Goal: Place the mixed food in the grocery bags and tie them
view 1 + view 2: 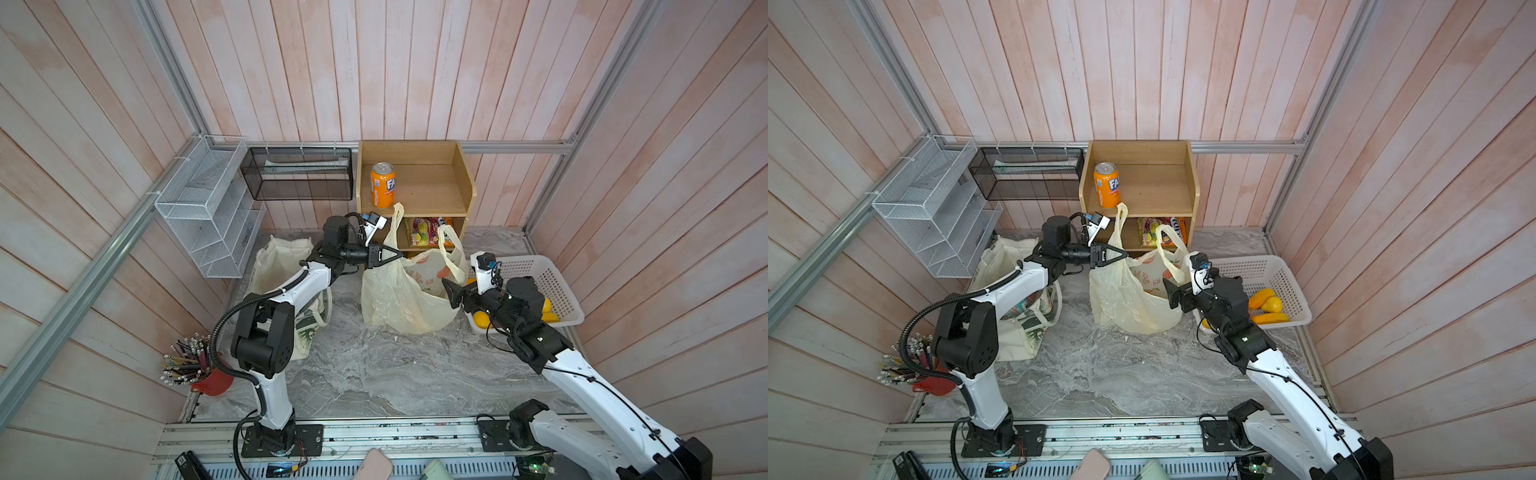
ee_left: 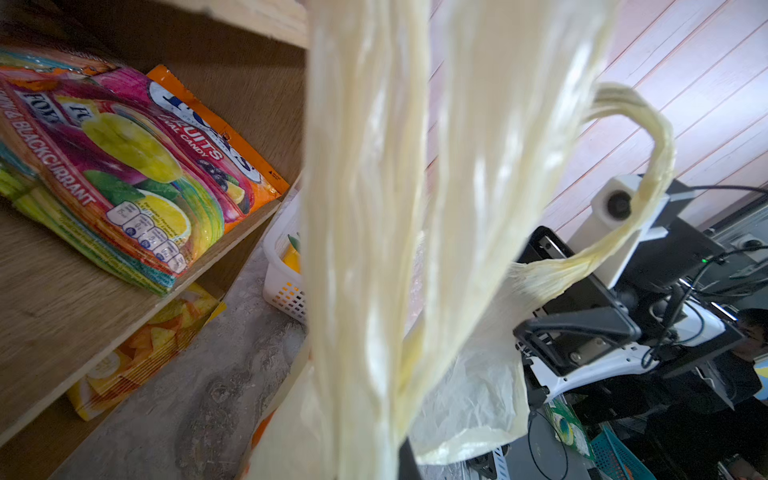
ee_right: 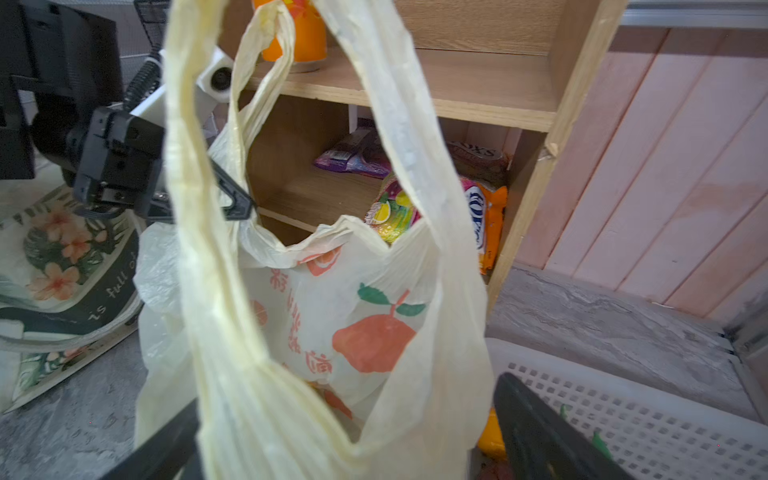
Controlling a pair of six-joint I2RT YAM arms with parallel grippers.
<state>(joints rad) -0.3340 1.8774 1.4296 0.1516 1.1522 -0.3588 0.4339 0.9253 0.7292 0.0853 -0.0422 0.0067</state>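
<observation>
While its jaws are standing wide apart and gripping nothing, the right gripper (image 1: 451,292) is hovering just beside the near-right flank of the plastic bag (image 1: 395,303), whose nearer handle (image 3: 415,174) is hanging in the gap between the two black fingers (image 3: 536,432) in the right wrist view. Beyond it, the bag is sitting upright on the marble table (image 1: 374,374), mouth open, orange print facing the right gripper. At the bag's far-left rim, the left gripper (image 1: 398,255) is pinching shut on the film at the foot of the other handle (image 1: 398,208), which is standing tall. Left of that, the canvas tote (image 1: 278,257) is slumping behind the left arm (image 1: 291,286). Farthest back, the wooden shelf (image 1: 461,187) is carrying an orange soda can (image 1: 382,185).
</observation>
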